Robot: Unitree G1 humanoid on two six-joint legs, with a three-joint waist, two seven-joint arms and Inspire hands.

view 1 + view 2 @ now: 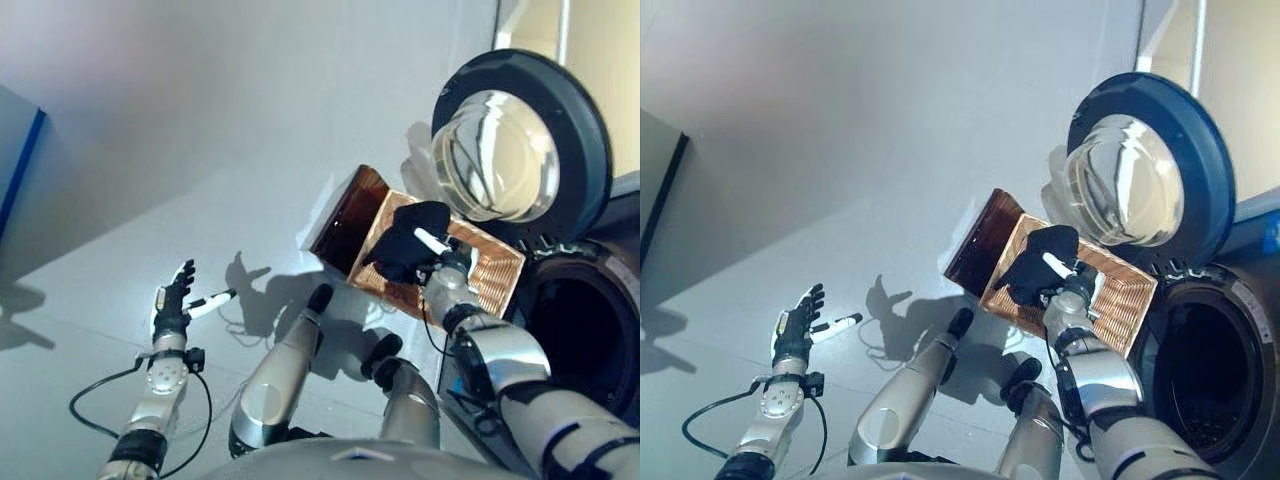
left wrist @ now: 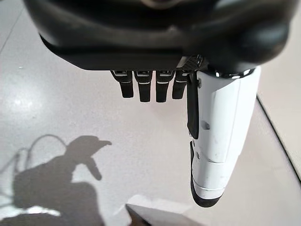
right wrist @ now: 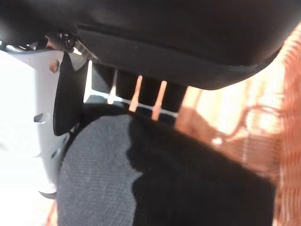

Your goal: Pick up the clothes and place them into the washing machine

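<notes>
Right hand [image 1: 432, 250] curled round dark cloth [image 1: 405, 240] over the basket [image 1: 490, 272]: pickup step. Next: carry it to the open drum [image 1: 585, 335]. Left hand [image 1: 172, 300] spread, idle over floor.

You can see the right hand [image 1: 432, 248] on the dark cloth [image 1: 405, 245]: its fingers are closed on the fabric, so a grip is possible to judge. The right wrist view gives you only blurred basket weave [image 3: 244, 141] past the cloth. The cloth covers part of the basket [image 1: 495, 275] floor. The washing machine drum [image 1: 1205, 375] is black inside and cut off by the picture's edge.
</notes>
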